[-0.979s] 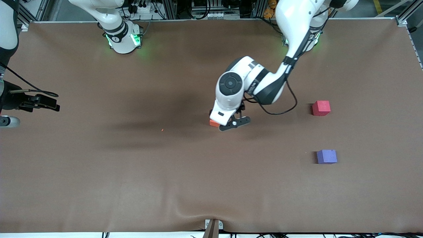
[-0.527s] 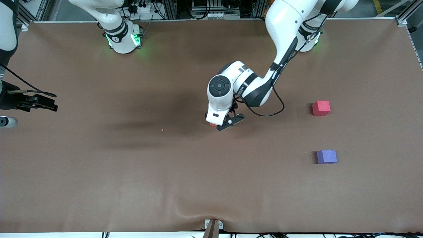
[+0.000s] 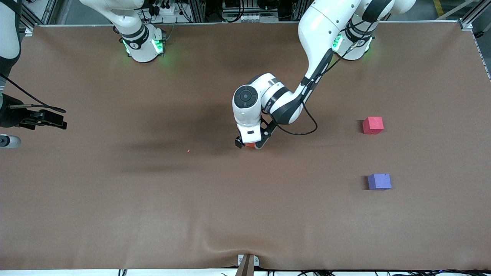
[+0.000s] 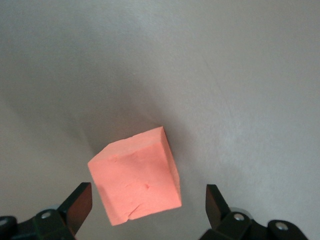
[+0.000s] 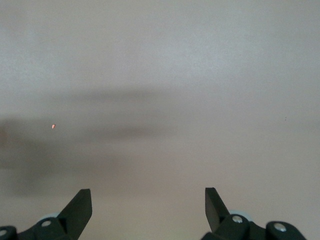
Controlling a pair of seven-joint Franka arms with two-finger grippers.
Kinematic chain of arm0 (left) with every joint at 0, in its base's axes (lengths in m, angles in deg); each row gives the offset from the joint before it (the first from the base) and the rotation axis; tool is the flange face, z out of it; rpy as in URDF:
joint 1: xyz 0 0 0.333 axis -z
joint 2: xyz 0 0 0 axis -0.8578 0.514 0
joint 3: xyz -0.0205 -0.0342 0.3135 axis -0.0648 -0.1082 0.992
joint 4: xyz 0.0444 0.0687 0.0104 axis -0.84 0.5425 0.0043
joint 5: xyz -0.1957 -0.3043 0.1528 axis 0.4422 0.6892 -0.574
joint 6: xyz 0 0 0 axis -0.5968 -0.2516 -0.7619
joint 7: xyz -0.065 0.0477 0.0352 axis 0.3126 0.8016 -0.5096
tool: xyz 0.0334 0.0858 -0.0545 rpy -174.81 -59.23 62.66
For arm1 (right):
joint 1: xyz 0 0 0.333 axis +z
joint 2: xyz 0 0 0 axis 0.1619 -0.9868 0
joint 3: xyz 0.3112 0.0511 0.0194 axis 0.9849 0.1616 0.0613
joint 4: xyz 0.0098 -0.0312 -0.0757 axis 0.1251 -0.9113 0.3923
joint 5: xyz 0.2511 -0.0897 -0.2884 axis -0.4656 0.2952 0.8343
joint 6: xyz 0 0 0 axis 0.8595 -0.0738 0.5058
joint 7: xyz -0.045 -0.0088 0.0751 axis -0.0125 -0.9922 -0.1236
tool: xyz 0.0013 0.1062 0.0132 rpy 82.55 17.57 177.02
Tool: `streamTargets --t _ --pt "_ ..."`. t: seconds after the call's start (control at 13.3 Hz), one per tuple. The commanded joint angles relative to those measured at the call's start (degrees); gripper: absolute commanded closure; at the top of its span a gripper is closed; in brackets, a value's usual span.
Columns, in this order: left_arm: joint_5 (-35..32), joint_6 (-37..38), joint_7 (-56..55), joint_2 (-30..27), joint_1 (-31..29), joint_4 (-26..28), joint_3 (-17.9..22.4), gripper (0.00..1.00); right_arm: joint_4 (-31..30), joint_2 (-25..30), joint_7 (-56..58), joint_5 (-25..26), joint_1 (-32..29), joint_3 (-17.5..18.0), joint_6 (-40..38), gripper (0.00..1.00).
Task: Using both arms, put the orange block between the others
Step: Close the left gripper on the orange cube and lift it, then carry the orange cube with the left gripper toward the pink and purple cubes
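Note:
The orange block (image 4: 135, 180) lies on the brown table near its middle, and only a sliver of the orange block (image 3: 251, 145) shows under the left hand in the front view. My left gripper (image 3: 248, 143) hangs just over it. In the left wrist view my left gripper (image 4: 147, 196) is open, one finger on each side of the block with a gap to each. Toward the left arm's end sit the pinkish-red cube (image 3: 373, 125) and, nearer the front camera, the purple cube (image 3: 379, 181). My right gripper (image 3: 48, 119) waits open at the right arm's end, and the right gripper (image 5: 147, 197) has only bare table under it.
A tiny orange crumb (image 3: 188, 150) lies on the cloth between the two grippers. A gap of bare cloth separates the red and purple cubes. A small bracket (image 3: 247, 262) sits at the table's front edge.
The left arm has swung toward the right arm's end and turned its wrist. Its gripper, earlier beside the orange block, now straddles it. The right arm has barely moved.

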Motion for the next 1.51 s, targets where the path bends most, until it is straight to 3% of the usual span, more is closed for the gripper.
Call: streamTargets --t 0.0,1.05,1.13,1.21,1.28,1.43 --pt "-1.73 -0.31 -5.53 0.63 0.39 -1.08 0.49 0.0 -0.06 0.78 -0.01 1.28 -0.28 0.62 -0.15 0.0" --pt "-3.83 -0.75 -11.25 3.89 1.18 -0.11 0.49 0.0 0.29 0.78 0.25 1.28 -0.81 0.53 -0.15 0.0" --pt "-3.84 -0.84 -11.25 3.89 1.1 -0.11 0.49 0.13 0.29 0.78 0.16 1.28 -0.81 0.53 -0.15 0.0" --pt "-3.92 -0.84 -10.64 3.8 0.92 -0.11 0.58 0.67 0.29 0.78 0.16 1.28 -0.81 0.53 -0.15 0.0" --pt "-3.92 -0.84 -10.9 3.71 0.83 -0.2 0.49 1.0 0.29 0.78 0.16 1.28 -0.72 0.53 -0.15 0.0" --pt "-3.92 -0.75 -10.55 3.01 0.66 -0.28 0.58 1.0 0.38 0.78 0.16 1.37 -0.81 0.53 -0.15 0.0"
